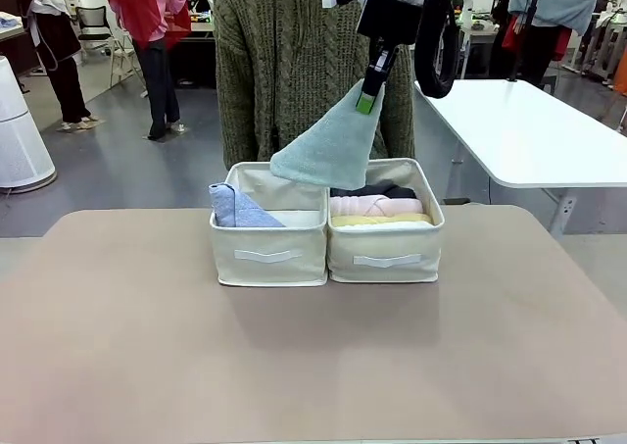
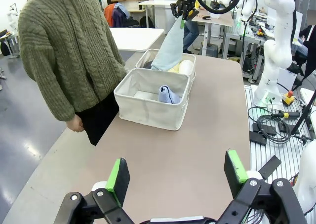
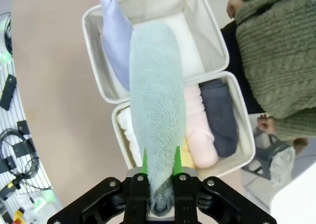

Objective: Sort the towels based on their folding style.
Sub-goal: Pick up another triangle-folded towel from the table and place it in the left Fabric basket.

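My right gripper (image 1: 366, 102) is shut on the tip of the grey-teal cone towel (image 1: 329, 148), which hangs above the seam between two beige bins. From the right wrist, the grey-teal towel (image 3: 157, 105) dangles over both bins. The left bin (image 1: 267, 253) holds a light blue cone towel (image 1: 235, 209). Rolled towels lie in the right bin (image 1: 386, 250): dark grey (image 3: 220, 116), pink (image 3: 198, 130), yellow (image 1: 380, 220) and white (image 1: 390, 226). My left gripper (image 2: 177, 177) stands open over bare table, far from the bins.
A person in a green knitted sweater (image 1: 284, 62) stands right behind the bins at the far edge of the table. The beige tabletop (image 1: 294, 356) in front of the bins is bare. A white table (image 1: 529, 130) stands at the back right.
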Motion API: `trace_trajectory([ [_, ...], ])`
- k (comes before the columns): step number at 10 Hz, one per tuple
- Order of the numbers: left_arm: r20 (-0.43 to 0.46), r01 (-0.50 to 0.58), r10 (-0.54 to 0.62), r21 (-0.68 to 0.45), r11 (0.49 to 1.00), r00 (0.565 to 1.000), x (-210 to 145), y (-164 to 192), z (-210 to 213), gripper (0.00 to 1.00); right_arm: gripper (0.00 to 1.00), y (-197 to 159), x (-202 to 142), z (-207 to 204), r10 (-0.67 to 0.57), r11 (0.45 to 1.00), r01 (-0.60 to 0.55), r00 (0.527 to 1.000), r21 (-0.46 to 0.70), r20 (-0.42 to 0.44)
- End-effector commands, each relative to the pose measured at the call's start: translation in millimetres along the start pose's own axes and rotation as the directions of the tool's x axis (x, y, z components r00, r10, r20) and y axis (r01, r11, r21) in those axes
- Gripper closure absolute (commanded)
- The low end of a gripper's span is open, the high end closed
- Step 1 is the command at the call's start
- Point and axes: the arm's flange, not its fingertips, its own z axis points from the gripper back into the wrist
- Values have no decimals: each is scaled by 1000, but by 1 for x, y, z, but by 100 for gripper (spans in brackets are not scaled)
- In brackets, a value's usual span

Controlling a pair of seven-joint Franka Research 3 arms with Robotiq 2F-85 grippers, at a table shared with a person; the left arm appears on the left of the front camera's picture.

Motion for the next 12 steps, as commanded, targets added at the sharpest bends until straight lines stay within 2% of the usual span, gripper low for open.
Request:
trace_trajectory([
  [1,11,6,-6,7,1000,1000,1,-2,1,0,83,1,0,1,-4,1000,4,1000,-12,-15],
  [3,11,6,-6,7,1000,1000,1,-2,1,0,83,1,1,0,3,1000,-3,1000,-1,-2],
  [5,11,6,-6,7,1000,1000,1,-2,1,0,83,-3,31,-7,70,996,-67,996,-53,59],
  [7,11,6,-6,7,1000,1000,1,-2,1,0,83,-7,58,-12,119,991,-115,991,-70,66],
  [10,11,6,-6,7,1000,1000,1,-2,1,0,83,-23,83,-36,159,987,-158,986,-25,47],
  [12,11,6,-6,7,1000,1000,1,-2,1,0,83,-26,88,-54,200,980,-201,978,6,53],
])
